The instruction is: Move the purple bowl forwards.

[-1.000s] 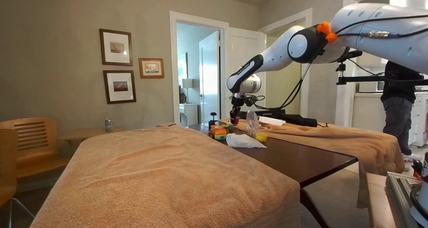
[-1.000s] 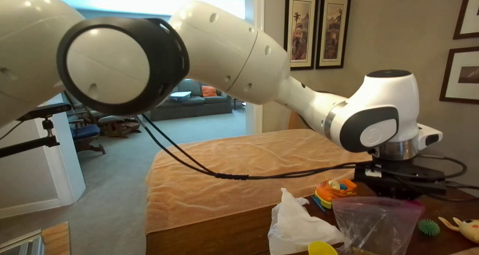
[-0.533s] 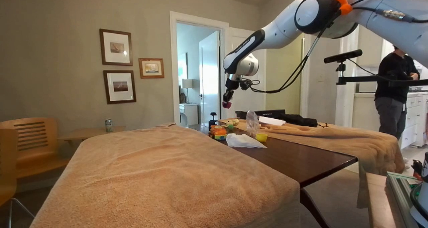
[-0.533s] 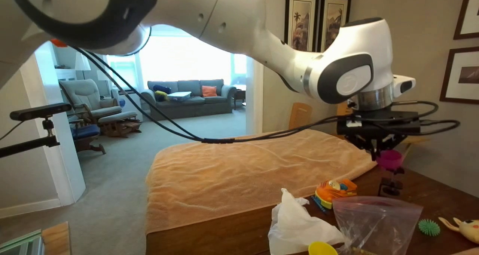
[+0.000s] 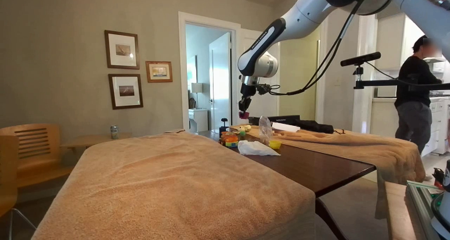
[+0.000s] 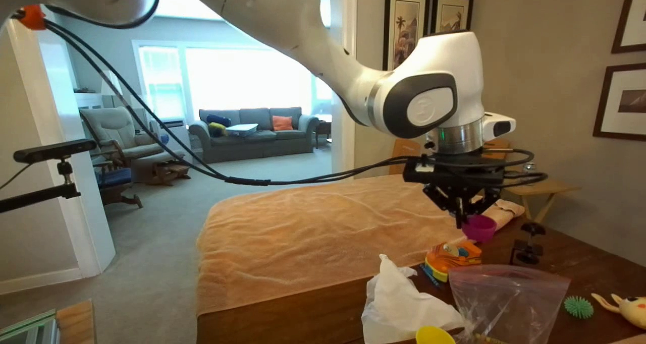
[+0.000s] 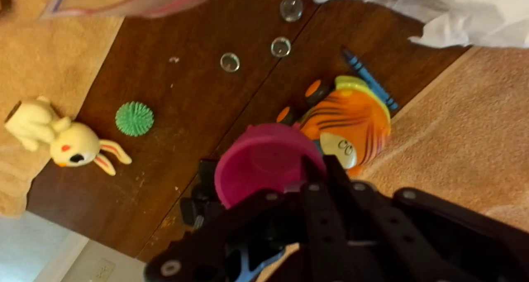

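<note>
My gripper [image 6: 462, 221] grips the purple bowl [image 6: 480, 229] by its wall, and in both exterior views I hold it up off the tabletop [image 5: 313, 164], near the orange toy [image 6: 445, 258]; just how much air lies between bowl and toy I cannot judge well. In the wrist view, bare wood spreads between the bowl's rim and the green spiky ball [image 7: 134, 118], on to the edge of a towel [image 7: 49, 58], which a rabbit toy [image 7: 68, 139] straddles. In an exterior view, more bare wood runs from the white sheet [image 5: 256, 148] and yellow cup [image 5: 274, 145] to the tabletop's end corner.
</note>
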Available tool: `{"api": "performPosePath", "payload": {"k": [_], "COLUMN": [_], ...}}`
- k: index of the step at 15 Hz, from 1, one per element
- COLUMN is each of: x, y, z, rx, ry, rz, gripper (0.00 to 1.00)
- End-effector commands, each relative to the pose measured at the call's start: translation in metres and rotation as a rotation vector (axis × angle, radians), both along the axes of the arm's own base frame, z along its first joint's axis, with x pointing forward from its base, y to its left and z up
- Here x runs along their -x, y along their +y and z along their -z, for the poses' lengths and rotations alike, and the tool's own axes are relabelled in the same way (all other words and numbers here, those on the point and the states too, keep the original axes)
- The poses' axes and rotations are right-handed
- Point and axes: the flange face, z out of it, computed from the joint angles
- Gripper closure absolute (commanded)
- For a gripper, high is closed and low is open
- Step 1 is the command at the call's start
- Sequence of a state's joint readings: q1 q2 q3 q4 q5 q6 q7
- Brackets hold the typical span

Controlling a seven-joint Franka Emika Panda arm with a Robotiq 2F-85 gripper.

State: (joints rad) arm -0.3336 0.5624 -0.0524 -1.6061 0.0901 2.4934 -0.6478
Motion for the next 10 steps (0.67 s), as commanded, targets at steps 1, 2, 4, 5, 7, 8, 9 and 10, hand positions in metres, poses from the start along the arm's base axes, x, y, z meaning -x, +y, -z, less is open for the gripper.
{"api": "performPosePath", "payload": {"k": [1, 2, 4, 5, 7, 8, 9, 10], "x": [0.039, 0.016, 0.026, 0.029, 0.031, 0.031, 0.032, 0.033], "y": [0.021, 0.008, 0.014, 0.015, 0.016, 0.016, 0.021, 0.028], "z": [0.011, 0.015, 0.021, 0.020, 0.017, 0.017, 0.020, 0.024], "rx": [-0.005, -0.010, -0.017, -0.018, -0.018, -0.018, -0.006, 0.012], "ry": [0.038, 0.033, 0.048, 0.050, 0.048, 0.048, 0.049, 0.050], "rz": [0.027, 0.014, 0.014, 0.014, 0.014, 0.014, -0.006, -0.025], "gripper": [0.98, 0.93, 0.93, 0.93, 0.93, 0.98, 0.98, 0.98]}}
